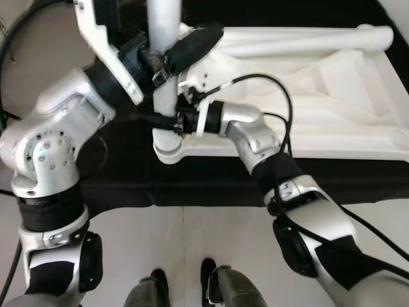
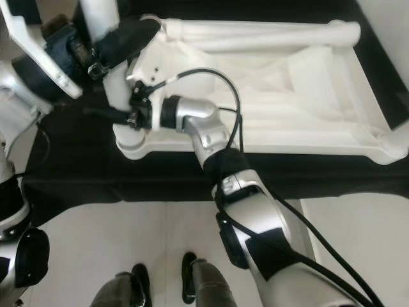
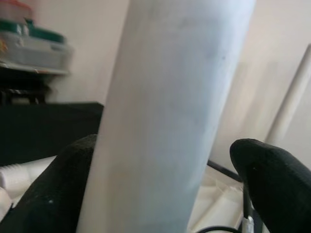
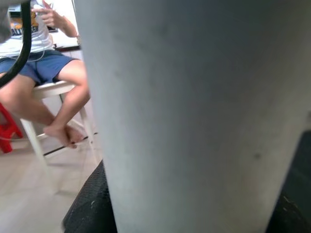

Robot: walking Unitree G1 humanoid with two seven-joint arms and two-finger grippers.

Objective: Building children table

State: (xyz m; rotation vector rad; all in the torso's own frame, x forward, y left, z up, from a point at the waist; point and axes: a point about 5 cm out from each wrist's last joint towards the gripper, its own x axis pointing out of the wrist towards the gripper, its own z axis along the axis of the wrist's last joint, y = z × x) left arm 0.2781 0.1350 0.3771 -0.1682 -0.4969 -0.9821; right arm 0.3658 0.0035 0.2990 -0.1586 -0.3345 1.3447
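A white children's table (image 1: 339, 115) lies upside down on a black-covered surface (image 1: 211, 185). One white round table leg (image 1: 167, 96) stands upright in the table's near left corner socket (image 1: 169, 152). My left gripper (image 1: 165, 54) is open around this leg high up, a black finger (image 3: 53, 204) on either side of it. Lower down, just above the socket, my right gripper (image 1: 161, 120) is shut on the same leg (image 4: 194, 121), reaching in from the right. Another leg (image 1: 307, 37) lies along the table's far edge.
The black surface's near edge runs just ahead of my feet (image 1: 153, 288) on pale floor tiles. A person (image 4: 43, 68) sits on a white stool beyond the table, with a red stool (image 4: 7, 131) beside it. A cluttered shelf (image 3: 29, 43) stands by the wall.
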